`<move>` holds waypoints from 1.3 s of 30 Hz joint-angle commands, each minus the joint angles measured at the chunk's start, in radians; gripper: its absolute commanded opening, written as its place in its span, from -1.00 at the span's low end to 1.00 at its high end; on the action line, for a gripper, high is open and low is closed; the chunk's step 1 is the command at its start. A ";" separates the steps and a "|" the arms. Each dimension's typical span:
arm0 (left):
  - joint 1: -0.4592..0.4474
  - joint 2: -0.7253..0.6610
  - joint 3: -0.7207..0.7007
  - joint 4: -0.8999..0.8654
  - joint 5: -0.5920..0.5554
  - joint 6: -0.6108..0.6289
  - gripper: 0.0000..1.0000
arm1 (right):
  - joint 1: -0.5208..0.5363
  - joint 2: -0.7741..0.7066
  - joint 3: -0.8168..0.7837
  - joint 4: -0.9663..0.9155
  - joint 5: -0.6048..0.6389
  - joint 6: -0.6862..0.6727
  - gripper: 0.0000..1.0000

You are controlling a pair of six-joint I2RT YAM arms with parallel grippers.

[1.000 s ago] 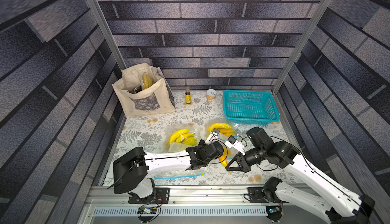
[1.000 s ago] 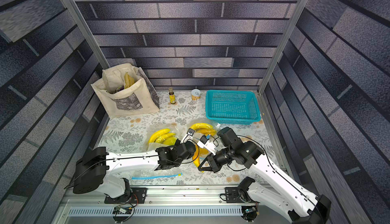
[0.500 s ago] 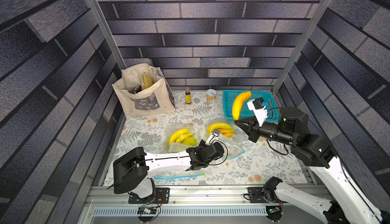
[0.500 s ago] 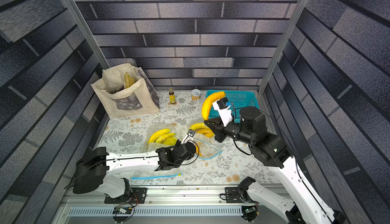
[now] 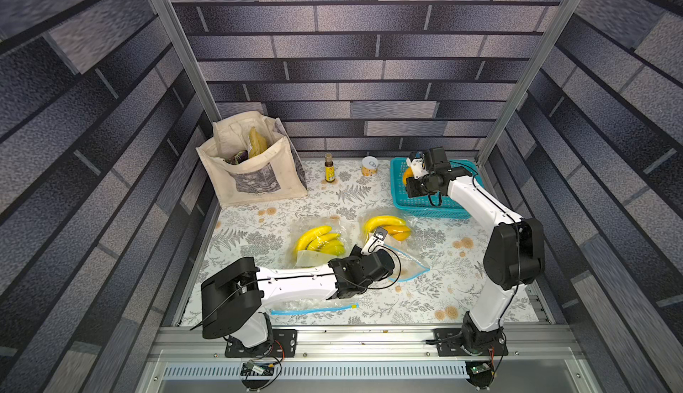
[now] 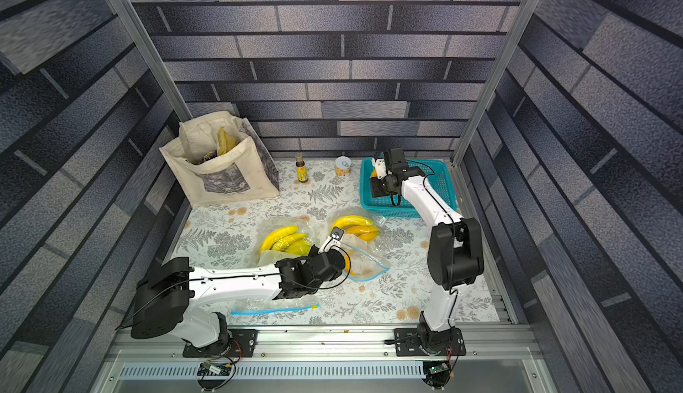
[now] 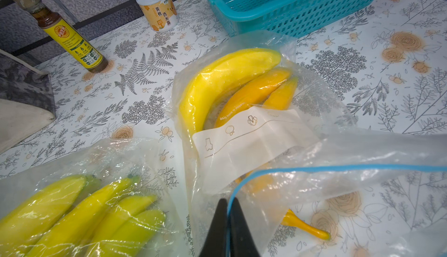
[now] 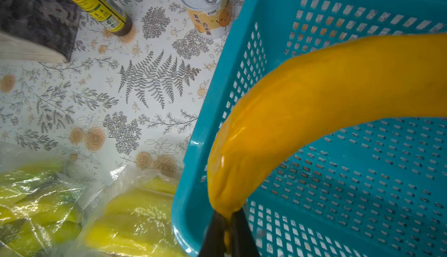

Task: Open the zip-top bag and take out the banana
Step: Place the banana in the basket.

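The flowered table (image 5: 443, 291) fills the floor of the booth, and both arms reach out low across it. Far off from the left gripper (image 7: 228, 222), in the back corner, stands the cloth tote bag (image 5: 255, 173), open at the top.

The teal basket (image 5: 425, 206) sits right under the right gripper (image 8: 227, 234), whose fingers hang over the basket's inside near its wall.

The zip-top bag (image 7: 338, 171) lies flat on the table at the left gripper. The fingers there are pressed together on the bag's blue zip rim, pinching it, and the mouth of the bag gapes beyond them. A thin orange stem (image 7: 304, 226) shows through the plastic just beside those fingers.

Just ahead of the left gripper lies a clear bag with yellow and orange bananas (image 5: 386, 224). Beside the gripper is another clear bag holding a yellow-green bunch (image 5: 319, 241). A flat, empty-looking bag with a blue strip (image 5: 314, 308) lies under the left arm.

The banana (image 8: 314, 103), deep orange and bare, is out of its bag. The right gripper's fingers are closed tight on its narrow end, and it curves away from them across the basket's inside. I cannot tell whether it touches the bottom.

Beyond the basket from the right gripper stand a small can (image 5: 369, 166) and, next to it, a slim bottle (image 5: 329, 168), both upright.
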 commanded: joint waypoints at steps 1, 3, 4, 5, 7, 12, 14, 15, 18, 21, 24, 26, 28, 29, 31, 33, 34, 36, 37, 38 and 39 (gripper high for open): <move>0.000 0.017 0.036 -0.006 0.013 -0.008 -0.84 | -0.010 0.047 0.075 0.000 -0.031 0.001 -0.88; -0.001 0.024 0.040 -0.002 0.017 -0.008 -0.84 | -0.011 0.058 0.099 -0.019 -0.057 0.000 -0.69; 0.000 0.028 0.044 0.002 0.021 -0.008 -0.84 | -0.012 0.039 0.090 -0.013 -0.059 0.009 -0.41; -0.001 0.031 0.046 0.002 0.022 -0.008 -0.84 | -0.010 0.002 0.066 0.006 -0.055 0.022 -0.23; 0.000 0.034 0.050 -0.001 0.022 -0.008 -0.84 | -0.011 -0.104 -0.013 0.051 -0.033 0.051 0.02; 0.002 0.032 0.050 0.003 0.025 -0.001 -0.84 | -0.011 -0.396 -0.199 -0.005 -0.005 0.085 0.23; 0.001 0.025 0.044 0.007 0.025 -0.003 -0.84 | -0.010 -0.549 -0.308 -0.024 -0.029 0.110 0.30; 0.002 0.022 0.038 0.015 0.028 -0.005 -0.84 | -0.004 -0.635 -0.381 -0.020 -0.053 0.128 0.29; 0.008 0.016 0.026 0.021 0.031 -0.011 -0.83 | 0.061 -0.860 -0.597 -0.010 -0.123 0.201 0.16; 0.029 0.014 0.020 0.013 0.040 -0.014 -0.81 | 0.230 -1.046 -0.749 -0.007 -0.071 0.310 0.05; 0.055 0.007 0.022 0.023 0.084 -0.004 -0.80 | 0.396 -1.206 -0.862 0.006 0.033 0.405 0.00; 0.056 0.009 0.034 0.021 0.097 0.012 -0.80 | 0.453 -1.280 -0.917 -0.007 0.062 0.453 -0.03; 0.055 0.014 0.045 0.011 0.100 0.015 -0.79 | 0.498 -1.318 -0.963 -0.025 0.063 0.470 -0.04; 0.056 0.017 0.045 0.011 0.100 0.014 -0.79 | 0.513 -1.323 -0.979 -0.032 0.065 0.472 -0.04; 0.056 0.018 0.043 0.010 0.100 0.004 -0.79 | 0.542 -1.312 -1.009 -0.025 0.066 0.477 -0.04; 0.053 0.018 0.039 0.008 0.098 -0.007 -0.78 | 0.564 -1.298 -1.032 -0.002 0.080 0.481 -0.05; 0.053 0.016 0.038 0.007 0.098 -0.012 -0.78 | 0.572 -1.292 -1.043 0.009 0.086 0.478 -0.05; 0.054 0.016 0.037 0.006 0.098 -0.018 -0.77 | 0.587 -1.277 -1.059 0.029 0.109 0.470 -0.05; 0.054 0.017 0.040 0.006 0.100 -0.019 -0.76 | 0.592 -1.271 -1.063 0.040 0.113 0.467 -0.05; 0.053 0.022 0.044 0.005 0.102 -0.017 -0.76 | 0.602 -1.265 -1.067 0.058 0.117 0.464 -0.06; 0.053 0.025 0.051 0.001 0.103 -0.016 -0.76 | 0.614 -1.259 -1.068 0.073 0.127 0.464 -0.06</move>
